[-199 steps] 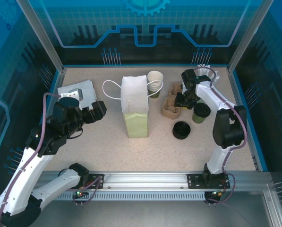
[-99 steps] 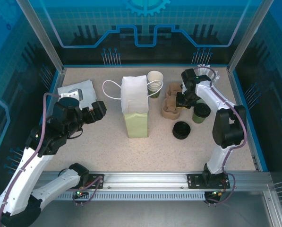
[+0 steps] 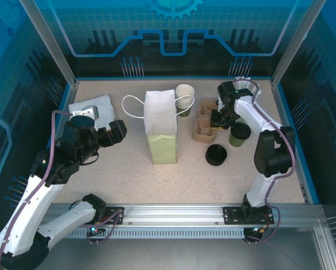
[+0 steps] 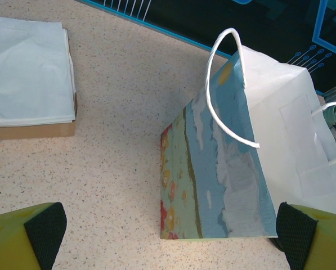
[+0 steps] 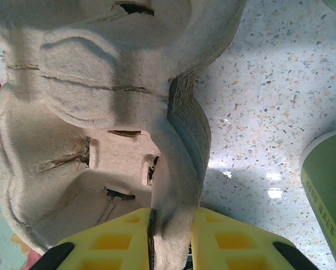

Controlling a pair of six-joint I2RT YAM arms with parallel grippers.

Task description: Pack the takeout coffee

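A brown cardboard cup carrier (image 3: pixel 202 127) lies right of the standing paper bag (image 3: pixel 161 126). My right gripper (image 3: pixel 216 119) is at the carrier's right edge. In the right wrist view its yellow fingers (image 5: pixel 122 236) are shut on the carrier's (image 5: pixel 100 112) side wall. A green coffee cup (image 3: pixel 239 134) with a black lid stands just right of the carrier, and its edge (image 5: pixel 328 185) shows at the right of the wrist view. A loose black lid (image 3: pixel 216 154) lies in front. My left gripper (image 3: pixel 118 130) hangs open left of the bag (image 4: pixel 229 169), with nothing between its pads.
A stack of white paper cups (image 3: pixel 184 97) stands behind the bag, by its white handles. White napkins on a cardboard pad (image 3: pixel 92 107) sit at the back left, and again in the left wrist view (image 4: pixel 27 84). Blue walls ring the speckled table (image 3: pixel 184 180).
My right gripper's jaws have narrowed onto the carrier's wall, and that arm has risen slightly. The left arm and the bag have not moved.
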